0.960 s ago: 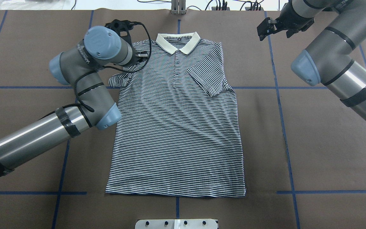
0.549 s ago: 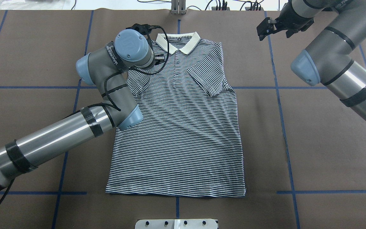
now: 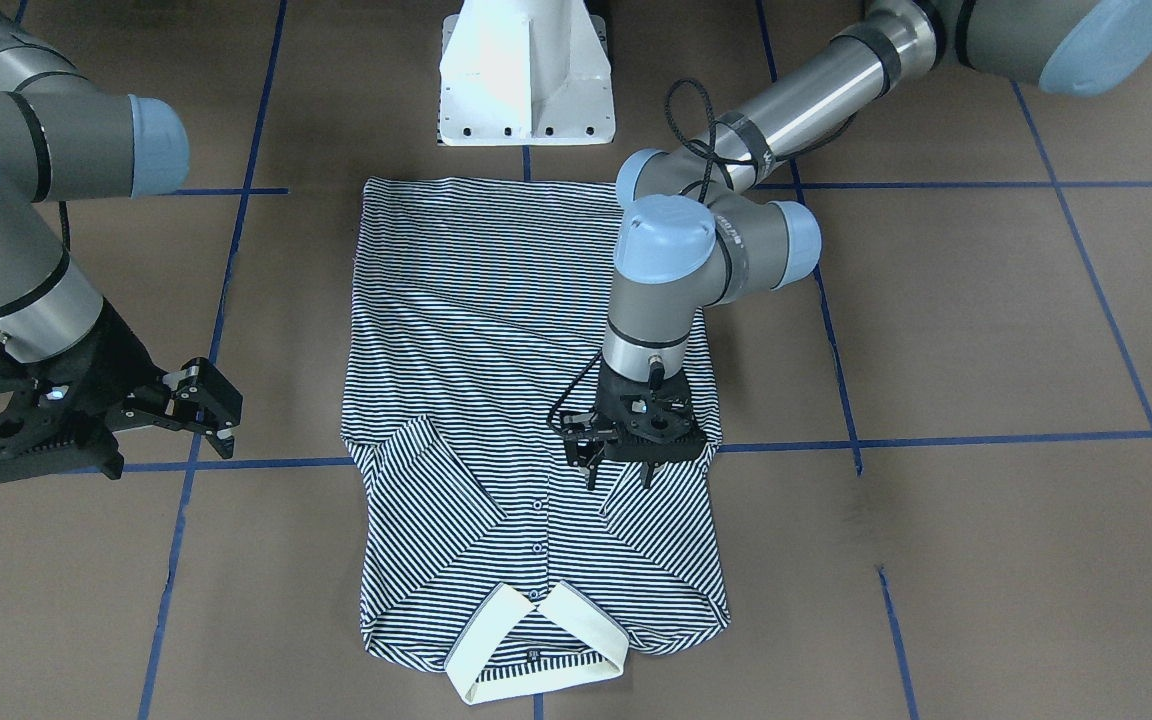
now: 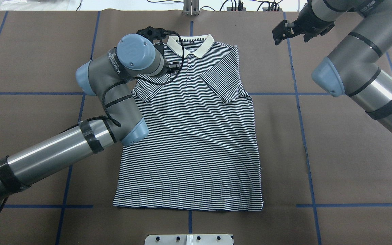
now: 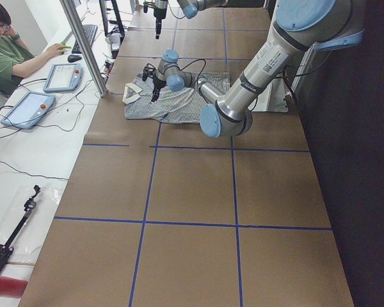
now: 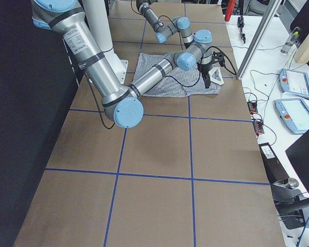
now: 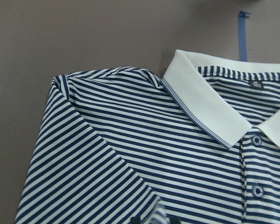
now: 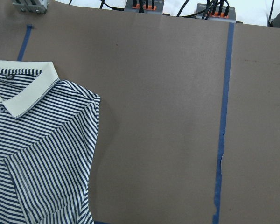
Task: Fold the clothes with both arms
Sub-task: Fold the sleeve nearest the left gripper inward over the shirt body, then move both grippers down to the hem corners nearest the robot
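Note:
The striped polo shirt [image 4: 196, 143] lies flat on the brown table, cream collar [image 4: 202, 47] at the far end. Both short sleeves are folded inward onto the chest: the left sleeve [image 3: 656, 520] and the right sleeve [image 3: 436, 480]. My left gripper [image 3: 620, 468] hangs open just above the folded left sleeve, fingers spread and holding nothing. The left wrist view shows the collar [image 7: 205, 107] and shoulder lying smooth. My right gripper [image 3: 201, 405] hovers open over bare table beside the shirt's right shoulder, also seen far right of the collar [image 4: 281, 32].
The white pedestal base [image 3: 526, 80] stands at the hem end. Blue tape lines [image 4: 305, 136] cross the table. A metal plate [image 4: 189, 239] sits at the near edge, and cable plugs [image 8: 140, 4] line the far edge. A person [image 5: 6, 51] sits at a side desk.
My left arm swept the left sleeve rightward over the chest and laid it down. The wrist has since drawn back slightly left. The right gripper barely moved.

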### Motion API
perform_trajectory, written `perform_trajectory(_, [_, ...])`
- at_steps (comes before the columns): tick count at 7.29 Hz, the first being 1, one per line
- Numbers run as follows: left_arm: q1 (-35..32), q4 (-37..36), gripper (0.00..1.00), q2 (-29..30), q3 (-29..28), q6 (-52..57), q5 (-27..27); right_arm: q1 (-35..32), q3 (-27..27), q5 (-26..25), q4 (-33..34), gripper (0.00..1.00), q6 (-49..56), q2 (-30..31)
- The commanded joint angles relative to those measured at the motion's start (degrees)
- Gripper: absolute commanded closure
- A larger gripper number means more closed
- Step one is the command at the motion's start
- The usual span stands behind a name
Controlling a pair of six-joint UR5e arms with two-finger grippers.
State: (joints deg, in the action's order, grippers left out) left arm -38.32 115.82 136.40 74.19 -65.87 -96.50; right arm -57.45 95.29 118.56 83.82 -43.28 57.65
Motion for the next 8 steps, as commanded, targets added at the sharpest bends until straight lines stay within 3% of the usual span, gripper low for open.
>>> perform_trajectory(1, [-0.1, -4.4, 0.0, -7.8, 14.2, 3.8, -1.9, 5.7, 8.1, -0.4, 0.0, 0.0, -11.8, 3.0])
perform_trajectory(2, [0.2, -5.9, 0.0, -10.7, 19.3, 3.8, -2.3, 9.2, 13.2, -2.0, 0.3, 0.0, -19.7, 5.1])
perform_trajectory(5, [7.4, -5.5, 0.0, -22.7, 35.8, -2.4, -3.8, 29.6, 28.9, -19.3, 0.6, 0.01, -37.0, 18.6])
perform_trajectory(6, [11.9, -5.5, 0.0, -26.8, 40.1, -7.6, -2.5, 35.8, 32.1, -24.6, 0.4, 0.03, -42.2, 22.6])
perform_trajectory(8, [18.4, -5.5, 0.0, -35.6, 46.4, -12.9, 0.7, 40.7, 34.2, -28.8, 0.4, 0.03, -45.2, 23.8])
